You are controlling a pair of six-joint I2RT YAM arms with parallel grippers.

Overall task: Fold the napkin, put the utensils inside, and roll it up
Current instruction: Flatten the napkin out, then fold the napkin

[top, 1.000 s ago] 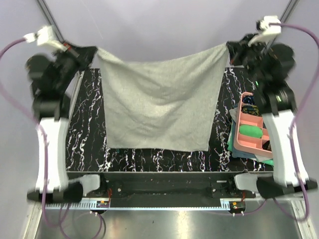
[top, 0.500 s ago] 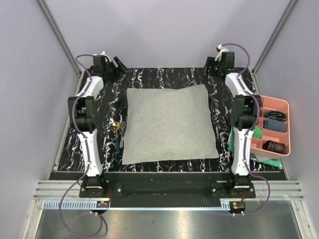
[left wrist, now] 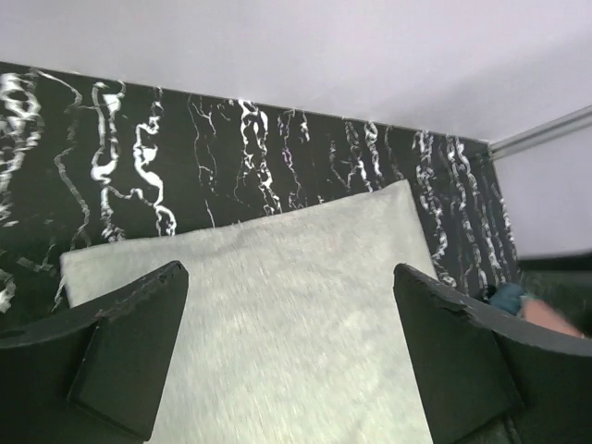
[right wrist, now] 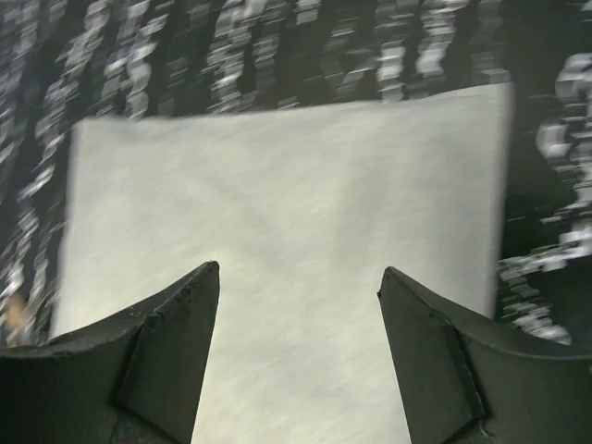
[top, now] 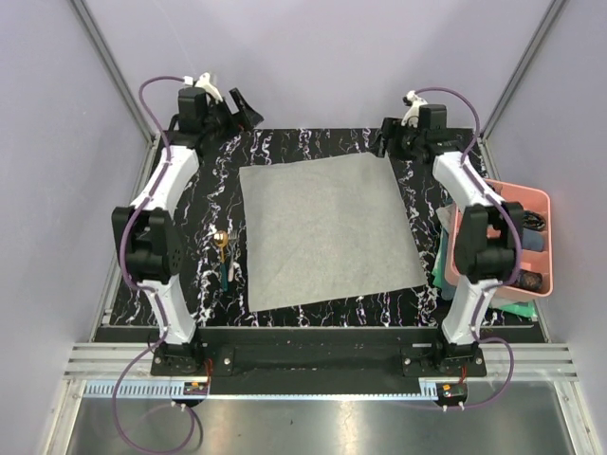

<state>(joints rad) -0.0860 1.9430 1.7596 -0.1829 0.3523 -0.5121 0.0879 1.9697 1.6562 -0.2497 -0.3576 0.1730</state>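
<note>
The pink tray (top: 533,192) at the right edge holds dark items, perhaps more cutlery. The napkin (top: 327,227) lies spread flat on the black veined surface (top: 190,190), with the utensils (top: 224,256) just left of it. The left hand (left wrist: 289,277) and right hand (right wrist: 298,273) gape empty near its far corners. Lilac walls surround.

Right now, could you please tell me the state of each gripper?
Left gripper: open, holding nothing.
Right gripper: open, holding nothing.
</note>
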